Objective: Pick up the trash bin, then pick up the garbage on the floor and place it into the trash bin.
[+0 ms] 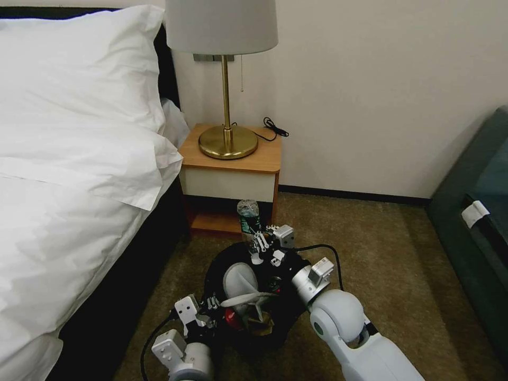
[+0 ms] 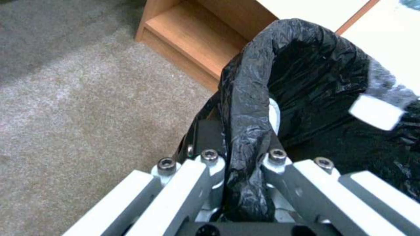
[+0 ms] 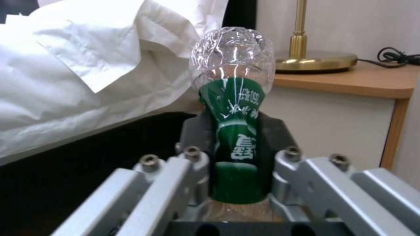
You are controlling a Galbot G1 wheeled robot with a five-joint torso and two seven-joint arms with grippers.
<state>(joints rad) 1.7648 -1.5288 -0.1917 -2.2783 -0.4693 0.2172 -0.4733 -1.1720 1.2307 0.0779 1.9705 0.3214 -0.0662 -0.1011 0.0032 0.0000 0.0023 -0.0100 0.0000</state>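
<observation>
The trash bin [image 1: 288, 307], lined with a crinkled black bag, hangs low in front of me in the head view. My left gripper [image 1: 209, 309] is shut on its near rim; in the left wrist view the black bag rim [image 2: 247, 131] is pinched between the fingers. Inside the bin lie a white slipper [image 1: 238, 283] and a red can [image 1: 232, 319]. My right gripper [image 1: 254, 235] holds a clear plastic bottle with a green label [image 1: 247, 214], upside down over the bin's far rim. In the right wrist view the crushed bottle [image 3: 234, 108] sits squeezed between the pads.
A wooden nightstand [image 1: 233, 172] with a brass lamp [image 1: 227, 140] stands just beyond the bin. A bed with white linen [image 1: 69, 174] lies on my left and a dark green sofa [image 1: 476, 222] on my right. Brown carpet [image 1: 365, 243] spreads between them.
</observation>
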